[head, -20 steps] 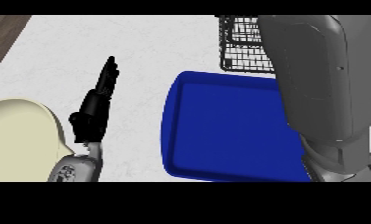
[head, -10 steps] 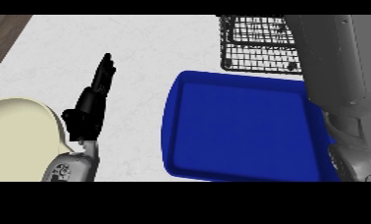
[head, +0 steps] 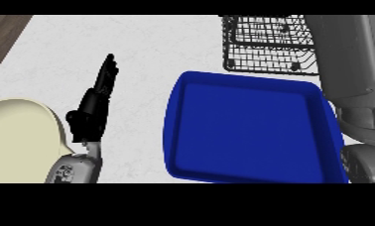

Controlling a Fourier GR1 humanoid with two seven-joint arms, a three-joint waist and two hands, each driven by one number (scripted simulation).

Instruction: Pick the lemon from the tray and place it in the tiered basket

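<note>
The blue tray (head: 177,121) lies right of centre on the white counter, and I see no lemon on its bare floor or anywhere else. Just behind the tray, at the upper right, stands the black wire tiered basket (head: 267,46). My left hand (head: 92,108) rests open at the left, edge-on, with straight fingers pointing away from me, well clear of the tray. My right forearm (head: 348,66) rises along the right edge, covering the basket's right side. The right hand itself does not show.
A pale cream rounded object (head: 29,136) sits at the lower left beside my left wrist. The white speckled counter (head: 161,46) stretches between the left hand and the basket. A strip of dark wood (head: 11,29) shows at the far upper left.
My right forearm has swung to the right, uncovering most of the basket and the tray's right half. The left hand has barely moved.
</note>
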